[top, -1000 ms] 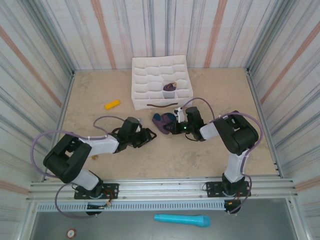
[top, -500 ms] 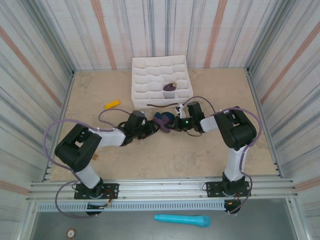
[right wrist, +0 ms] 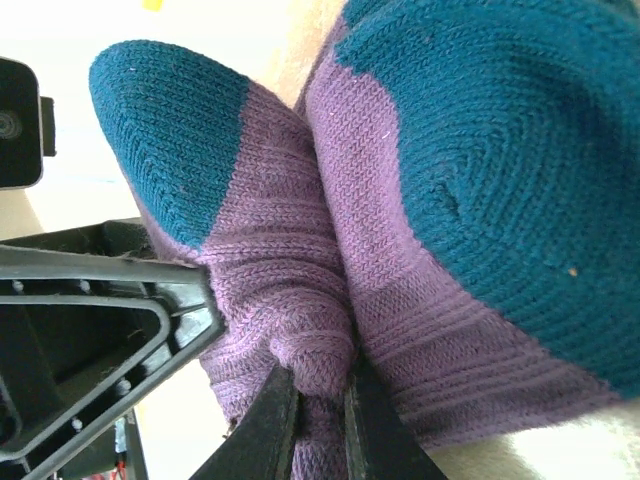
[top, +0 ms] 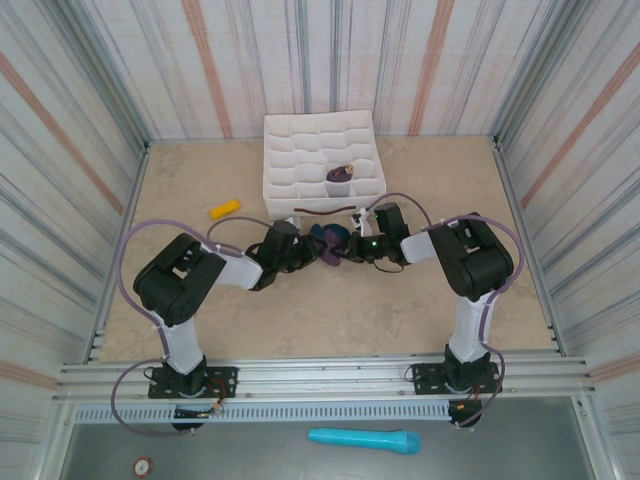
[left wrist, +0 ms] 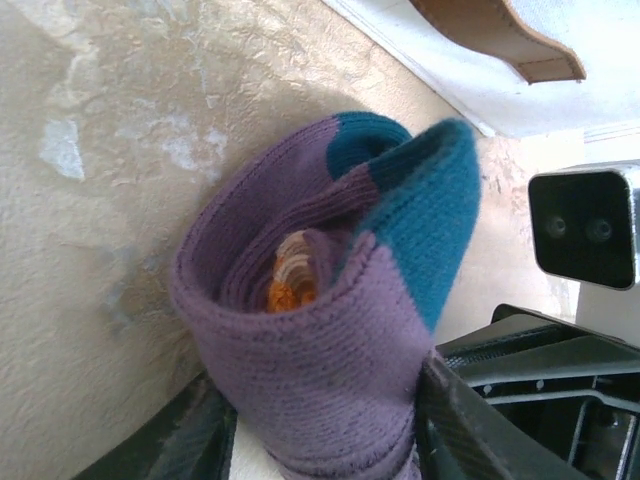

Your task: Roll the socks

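Top external: socks [top: 328, 243] on desk [top: 400, 310], between left end effector [top: 303, 252] and right end effector [top: 347, 248].
Left wrist: left end effector closing around rolled socks, fingers [left wrist: 460, 430] on both sides.
Right wrist: right end effector narrow, pinching purple fold; pinch should stay firm lest socks unwind.

left arm [top: 180, 285]: black joints, white links | right arm [top: 470, 262]: same, green light [top: 371, 242] | cables [top: 127, 255]: purple

Rolled socks [left wrist: 320, 330] and left claw [left wrist: 320, 440] cropped by lower edge, tray [top: 290, 135] item too small to tell
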Motion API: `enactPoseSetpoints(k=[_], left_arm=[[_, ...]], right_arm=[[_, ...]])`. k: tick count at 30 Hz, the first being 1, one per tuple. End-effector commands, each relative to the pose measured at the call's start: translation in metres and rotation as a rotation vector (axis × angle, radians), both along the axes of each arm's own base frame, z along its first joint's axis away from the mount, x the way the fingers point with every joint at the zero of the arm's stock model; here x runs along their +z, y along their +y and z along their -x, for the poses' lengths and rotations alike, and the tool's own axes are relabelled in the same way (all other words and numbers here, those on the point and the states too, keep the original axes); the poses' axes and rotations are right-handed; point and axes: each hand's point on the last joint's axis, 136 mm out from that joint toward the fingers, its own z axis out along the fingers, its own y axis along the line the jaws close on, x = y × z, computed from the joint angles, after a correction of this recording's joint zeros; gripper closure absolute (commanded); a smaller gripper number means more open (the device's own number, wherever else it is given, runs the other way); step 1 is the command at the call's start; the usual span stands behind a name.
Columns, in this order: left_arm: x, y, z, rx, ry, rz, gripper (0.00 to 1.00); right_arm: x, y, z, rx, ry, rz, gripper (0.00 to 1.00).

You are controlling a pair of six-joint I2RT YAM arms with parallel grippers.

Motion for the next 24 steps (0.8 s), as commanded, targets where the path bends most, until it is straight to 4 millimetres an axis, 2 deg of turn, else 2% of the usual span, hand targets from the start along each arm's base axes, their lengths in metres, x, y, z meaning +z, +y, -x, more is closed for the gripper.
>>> enactPoseSetpoints(k=[1, 3, 7, 10, 16, 17, 18, 20, 21, 24], left_arm=[[-0.014, 0.005, 0.0, 0.036, 0.042, -0.035, 0.62], [-0.02, 0.009, 0.004, 0.034, 0.088, -0.067, 0.7], [-0.024, 0.011, 0.012, -0.013, 0.141, -0.108, 0.88], [-0.026, 0.012, 0.019, -0.049, 0.166, -0.119, 0.93], [-0.018, 0.013, 0.031, -0.126, 0.189, -0.175, 0.95], [-0.016, 0.014, 0.032, -0.14, 0.189, -0.181, 0.95], [-0.015, 0.013, 0.035, -0.158, 0.192, -0.188, 0.95], [-0.011, 0.013, 0.039, -0.19, 0.201, -0.192, 0.95], [-0.011, 0.014, 0.041, -0.202, 0.211, -0.191, 0.95], [-0.009, 0.012, 0.048, -0.241, 0.235, -0.171, 0.95]], right_arm=[[-0.086, -0.052, 0.068, -0.098, 0.351, 0.292, 1.0], [-0.077, -0.052, 0.064, -0.102, 0.313, 0.284, 0.96], [-0.051, -0.053, 0.055, -0.114, 0.186, 0.276, 0.8], [-0.027, -0.051, 0.052, -0.105, 0.069, 0.289, 0.69], [0.018, -0.052, 0.051, -0.086, -0.213, 0.442, 0.47], [0.025, -0.051, 0.053, -0.079, -0.261, 0.467, 0.46], [0.034, -0.048, 0.054, -0.069, -0.321, 0.49, 0.41], [0.049, -0.044, 0.058, -0.052, -0.424, 0.529, 0.39], [0.057, -0.041, 0.061, -0.038, -0.478, 0.546, 0.33], [0.077, -0.03, 0.069, 0.004, -0.635, 0.597, 0.27]])
